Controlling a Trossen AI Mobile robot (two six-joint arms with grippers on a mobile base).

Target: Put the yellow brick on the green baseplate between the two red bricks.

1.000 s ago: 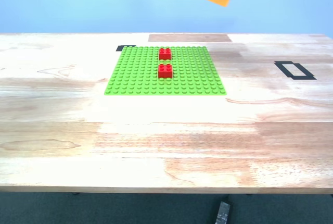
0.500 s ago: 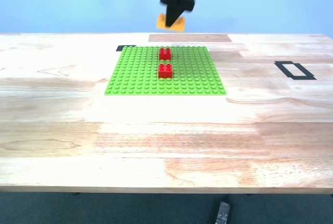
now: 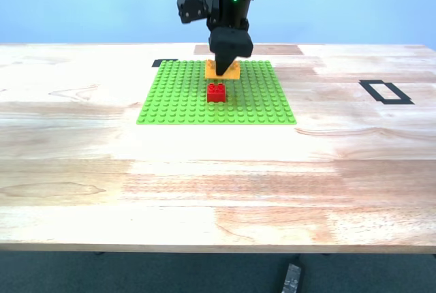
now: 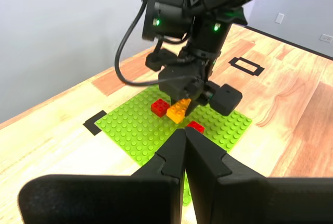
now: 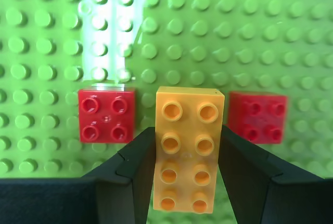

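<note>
A wooden table (image 3: pixel 82 170) is filling the exterior view, and the green baseplate (image 3: pixel 178 99) is lying flat on it toward the far edge. One red brick (image 3: pixel 216 93) is showing clearly on the baseplate; the other red brick (image 4: pixel 159 107) is hiding behind the arm there and is showing only in the wrist views. My second gripper (image 5: pixel 179 169) is clamping the yellow brick (image 5: pixel 186 148) by its long sides, holding it over the baseplate between the two red bricks; whether it is touching the studs is hard to make out. My first gripper (image 4: pixel 184 146) is hanging back from the baseplate, its jaws pressing together on nothing. A small dark object (image 3: pixel 289 277) is lying on the floor, partly cut off.
</note>
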